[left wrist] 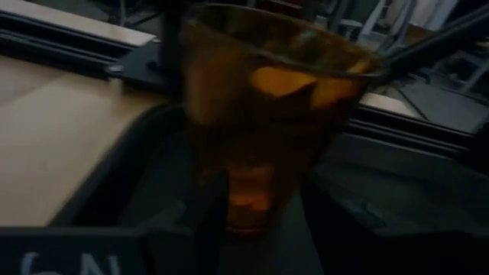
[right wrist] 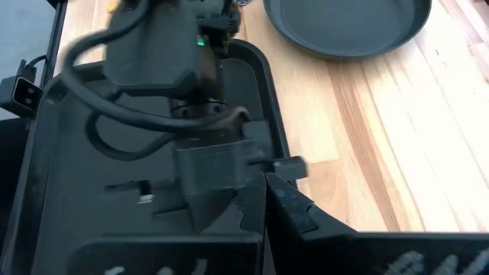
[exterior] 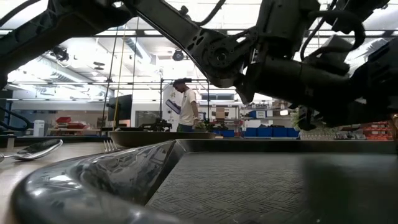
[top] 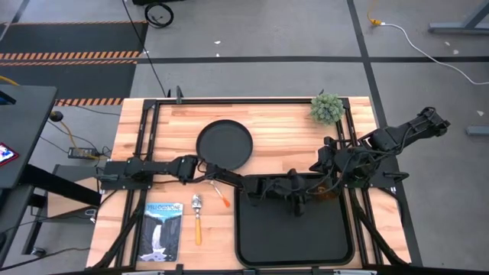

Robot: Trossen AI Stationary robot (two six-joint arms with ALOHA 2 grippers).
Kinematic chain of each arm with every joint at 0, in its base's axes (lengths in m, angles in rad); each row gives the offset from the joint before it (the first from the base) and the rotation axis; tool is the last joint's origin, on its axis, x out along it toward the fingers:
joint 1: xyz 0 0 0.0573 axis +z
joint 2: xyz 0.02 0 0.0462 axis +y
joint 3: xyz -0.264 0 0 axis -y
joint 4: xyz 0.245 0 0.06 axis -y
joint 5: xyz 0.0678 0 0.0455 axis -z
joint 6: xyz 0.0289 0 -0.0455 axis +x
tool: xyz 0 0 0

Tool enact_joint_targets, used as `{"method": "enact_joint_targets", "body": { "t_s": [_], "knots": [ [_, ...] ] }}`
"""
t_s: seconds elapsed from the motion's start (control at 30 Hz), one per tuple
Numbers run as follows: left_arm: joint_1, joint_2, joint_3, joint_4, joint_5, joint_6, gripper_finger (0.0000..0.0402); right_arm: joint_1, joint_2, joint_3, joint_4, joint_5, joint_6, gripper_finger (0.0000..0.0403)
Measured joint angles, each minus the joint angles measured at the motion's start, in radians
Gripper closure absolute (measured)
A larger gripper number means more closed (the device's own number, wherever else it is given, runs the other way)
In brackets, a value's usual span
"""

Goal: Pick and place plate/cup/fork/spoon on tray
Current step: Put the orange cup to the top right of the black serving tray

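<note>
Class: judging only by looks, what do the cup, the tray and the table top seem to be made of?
Cup: likely translucent amber plastic, light glows through it. Tray: probably moulded black plastic, textured floor, glossy rim. Table top: pale wood planks with visible seams.

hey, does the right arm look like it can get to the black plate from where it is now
Probably not directly. The plate lies open on the wood, but the left arm stretches across between them, its left gripper holding the cup over the tray, close beside the right gripper.

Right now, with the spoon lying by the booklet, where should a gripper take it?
Mid-handle on the spoon, straight down from above, fingers closing across it. It lies flat, bowl toward the plate, and the handle is narrow with bare wood either side, apart from the booklet.
</note>
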Motion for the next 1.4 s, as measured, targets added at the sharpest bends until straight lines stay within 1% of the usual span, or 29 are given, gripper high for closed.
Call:
{"method": "enact_joint_targets", "body": {
  "t_s": [0.13, 0.2, 0.27, 0.37, 0.43, 0.5, 0.57, 0.63, 0.77, 0.9, 1.03, 1.33, 1.4],
  "knots": [
    [0.019, 0.0, 0.0, -0.021, -0.002, -0.001, 0.023, 0.0, 0.0, 0.0, -0.002, 0.0, 0.0, 0.0394],
    [0.024, -0.003, 0.0, -0.028, 0.028, -0.004, 0.023, 0.0, 0.0, 0.0, -0.005, 0.0, 0.003, 0.0394],
    [0.023, -0.008, 0.0, -0.025, 0.098, -0.004, 0.023, 0.0, 0.0, 0.0, -0.006, -0.002, 0.004, 0.0394],
    [0.012, -0.011, 0.0, -0.023, 0.246, -0.012, 0.023, 0.0, 0.0, 0.0, -0.005, -0.002, 0.004, 0.0394],
    [0.001, -0.011, 0.0, -0.022, 0.29, -0.005, 0.023, 0.0, 0.0, 0.0, -0.004, 0.004, 0.003, 0.0394],
    [-0.011, -0.011, 0.0, -0.021, 0.272, 0.02, 0.023, 0.0, 0.0, 0.0, -0.004, 0.017, 0.002, 0.0394],
    [-0.019, -0.004, 0.0, -0.008, 0.21, 0.047, 0.023, 0.0, 0.0, 0.0, -0.004, 0.021, 0.002, 0.0394],
    [-0.02, 0.005, -0.001, 0.025, 0.176, 0.064, 0.023, 0.0, 0.0, 0.0, -0.002, 0.021, 0.001, 0.0394],
    [-0.011, 0.004, 0.0, 0.051, 0.135, 0.067, 0.023, 0.0, 0.0, 0.0, -0.002, 0.022, 0.0, 0.0394],
    [0.005, 0.005, 0.0, 0.072, 0.123, 0.067, 0.023, 0.0, 0.0, 0.0, -0.002, 0.022, 0.0, 0.0394],
    [0.016, 0.005, 0.0, 0.065, 0.09, 0.067, 0.023, 0.0, 0.0, 0.0, -0.002, 0.023, 0.0, 0.0394],
    [0.045, 0.005, 0.0, 0.067, -0.04, 0.063, 0.023, 0.0, 0.0, 0.0, -0.002, 0.023, 0.0, 0.0394],
    [0.051, 0.005, 0.0, 0.057, -0.022, 0.044, 0.023, 0.0, -0.001, 0.0, -0.002, 0.022, 0.0, 0.0394]
  ]
}}
